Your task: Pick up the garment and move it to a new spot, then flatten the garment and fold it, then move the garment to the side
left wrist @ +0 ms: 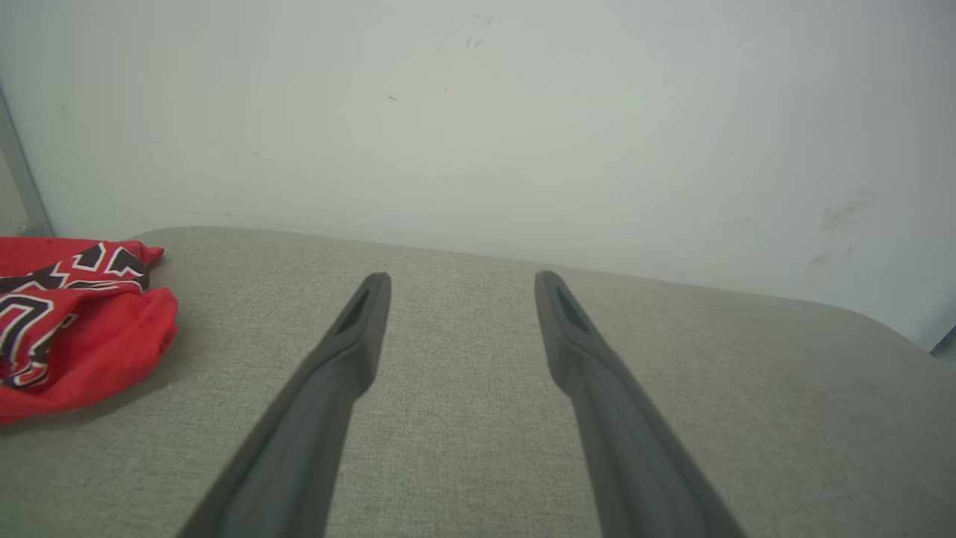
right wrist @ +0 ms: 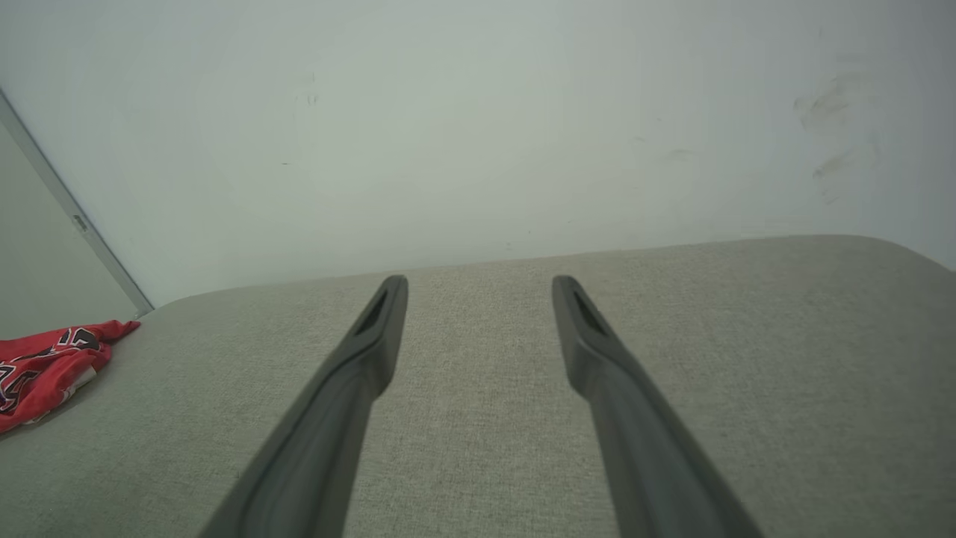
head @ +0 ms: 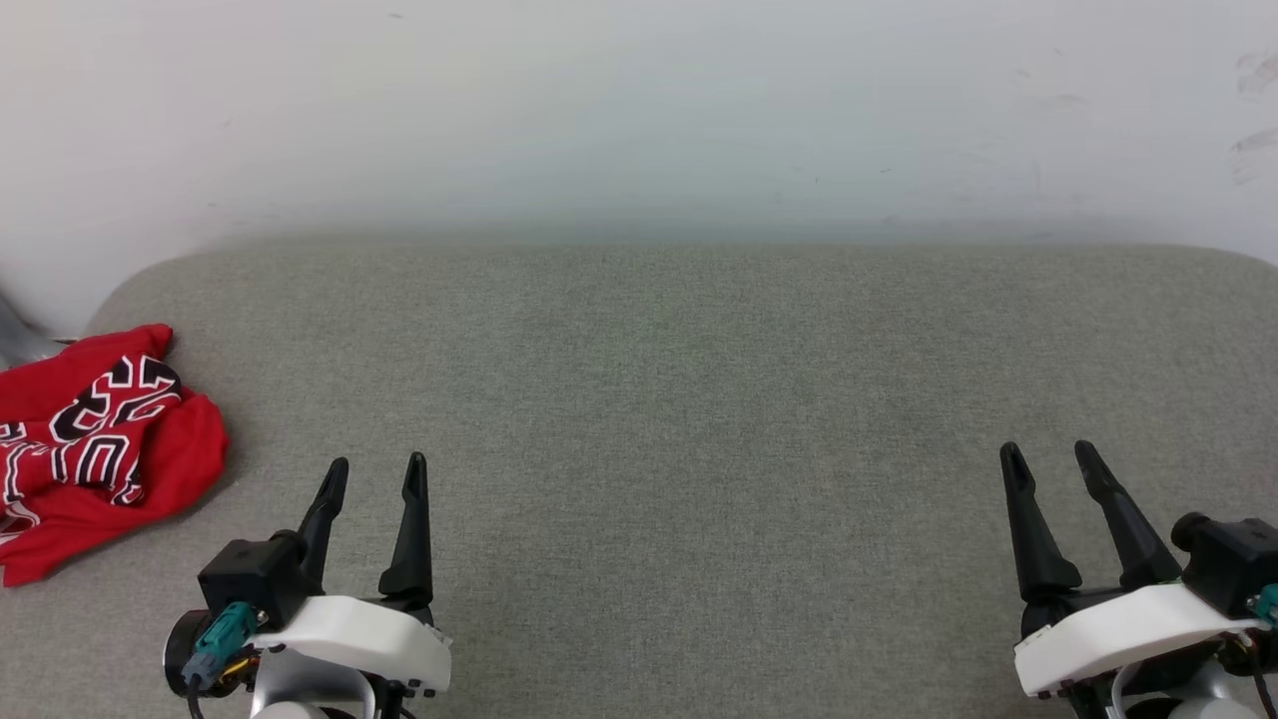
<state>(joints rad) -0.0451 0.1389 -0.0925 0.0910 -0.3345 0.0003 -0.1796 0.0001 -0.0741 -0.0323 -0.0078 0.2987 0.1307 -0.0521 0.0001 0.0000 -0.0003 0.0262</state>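
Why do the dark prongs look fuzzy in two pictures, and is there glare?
Left wrist view and right wrist view: the jaws blur toward the bottom edge, being close to the lens. Head view: soft, even light, no glare, a faint shadow beside the garment, and the far edge of the cushion looks hazy.

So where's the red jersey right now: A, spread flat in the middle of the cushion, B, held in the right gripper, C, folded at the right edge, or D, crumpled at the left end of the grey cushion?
D: the red jersey lies bunched at the left end of the grey cushion, apart from the open left gripper.
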